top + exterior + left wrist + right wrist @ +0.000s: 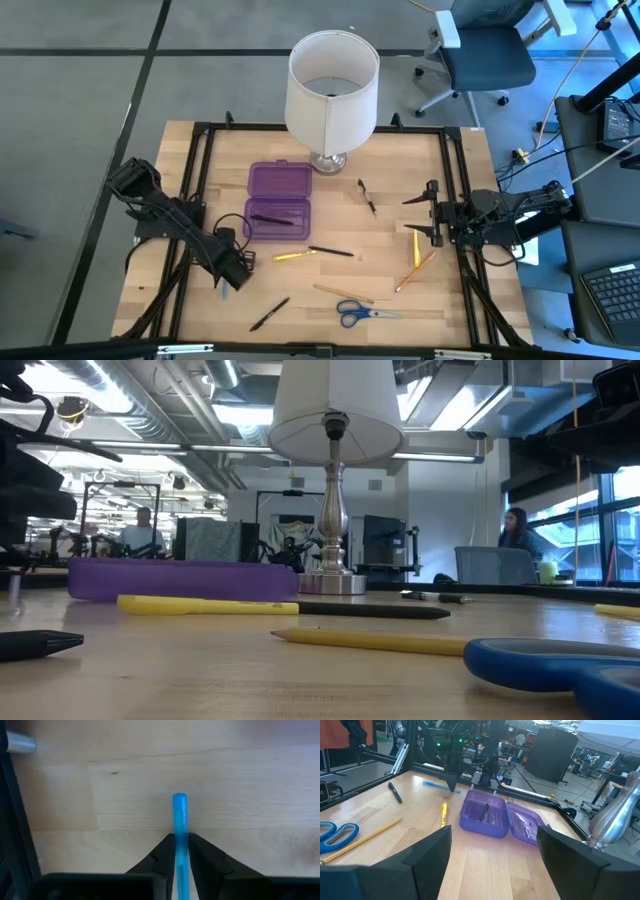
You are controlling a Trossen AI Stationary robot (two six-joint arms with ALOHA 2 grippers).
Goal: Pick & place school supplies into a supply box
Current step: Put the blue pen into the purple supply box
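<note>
The open purple supply box [278,200] lies left of the table's middle with a black pen [270,219] inside it. My left gripper [235,270] points down near the box's near-left corner, shut on a blue pen [180,812]. Loose on the wood lie a yellow pen [293,256], black pens [330,251] [270,313] [368,197], a pencil [342,293], blue-handled scissors [365,312] and an orange pencil and a second yellow pen [417,262]. My right gripper [425,212] waits level at the right edge, open. My left gripper pinches the blue pen's shaft [180,827] between its two fingers [167,847], coming from above and pointing down. The pen's free end [180,797] sticks out past the fingertips; the rest runs back under the gripper, hidden. In the right wrist view the pen [437,785] lies flat on the table.
A white-shaded lamp [330,90] on a silver base stands at the far middle, just behind the box. A black frame [195,190] runs along the table's edges. A black pen lies between the box and my right gripper.
</note>
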